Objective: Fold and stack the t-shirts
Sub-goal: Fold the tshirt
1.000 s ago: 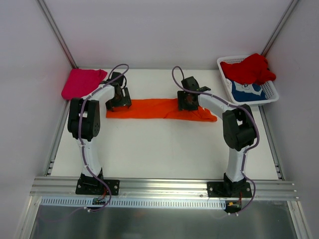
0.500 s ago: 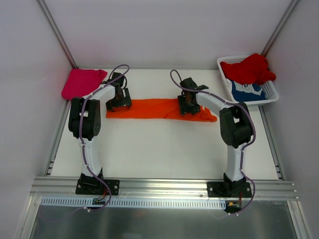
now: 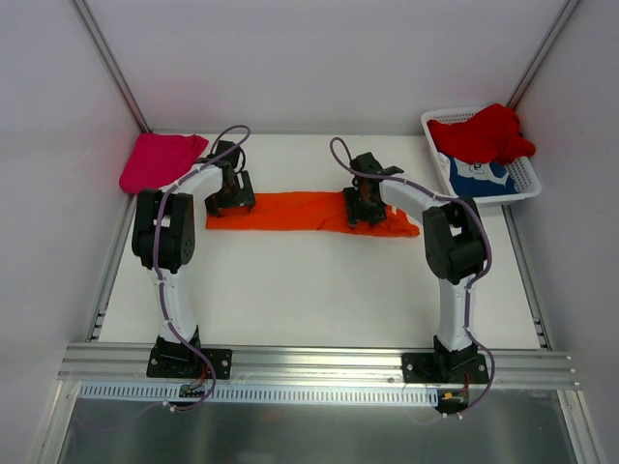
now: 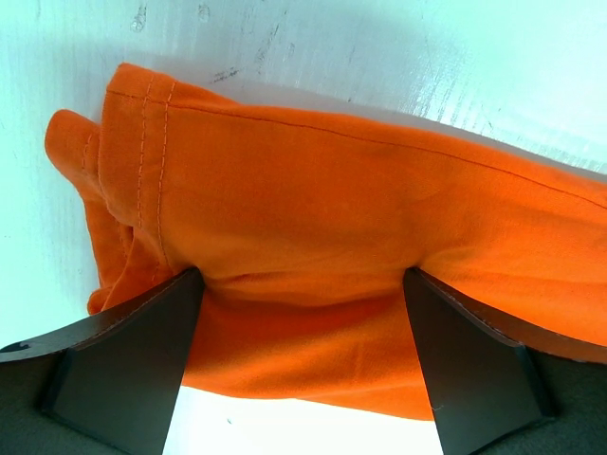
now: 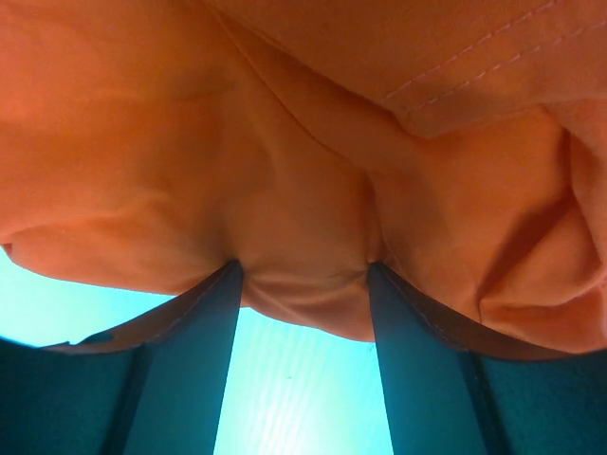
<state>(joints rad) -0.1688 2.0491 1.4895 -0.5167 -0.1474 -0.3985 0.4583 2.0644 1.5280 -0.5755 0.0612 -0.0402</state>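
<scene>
The bright orange cloth t-shirt (image 3: 290, 211) is lying as a long narrow strip on the white tabletop (image 3: 290, 290), with its long axis running straight left to right. So each arm gets an end: my left gripper (image 3: 230, 198) sits on the left tip and my right gripper (image 3: 363, 206) is a bit inboard of the right tip. Left jaws are spread wide, straddling the cloth. Right jaws are apart too, with a pucker of fabric between them, though I honestly can't tell if they're pinching it.
</scene>
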